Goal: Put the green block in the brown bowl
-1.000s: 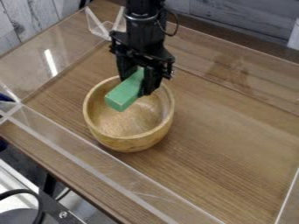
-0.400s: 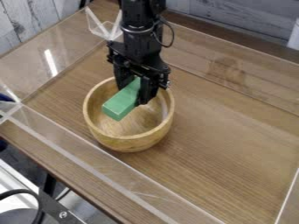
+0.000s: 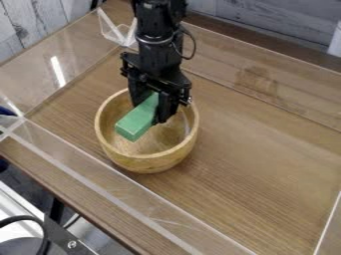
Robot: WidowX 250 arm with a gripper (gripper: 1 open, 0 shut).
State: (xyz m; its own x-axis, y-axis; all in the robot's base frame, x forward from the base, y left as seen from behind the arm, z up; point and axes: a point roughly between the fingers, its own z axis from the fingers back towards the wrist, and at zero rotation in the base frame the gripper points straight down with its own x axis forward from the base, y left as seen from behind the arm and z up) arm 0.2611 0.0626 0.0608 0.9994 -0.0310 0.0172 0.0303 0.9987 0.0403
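Note:
The green block hangs tilted inside the brown bowl, its lower end low over the bowl's floor. My black gripper points straight down over the bowl's far side and is shut on the block's upper end, one finger on each side of it. The bowl is round, light wood, and stands on the wooden table left of centre. I cannot tell whether the block's lower end touches the bowl.
A clear plastic wall rings the table, with its front edge close to the bowl. Pale wooden planks show at the back left. A black object sits below the table at the bottom left.
The gripper has sunk slightly with the green block, bringing the block deeper into the bowl. Its grip on the block is unchanged.

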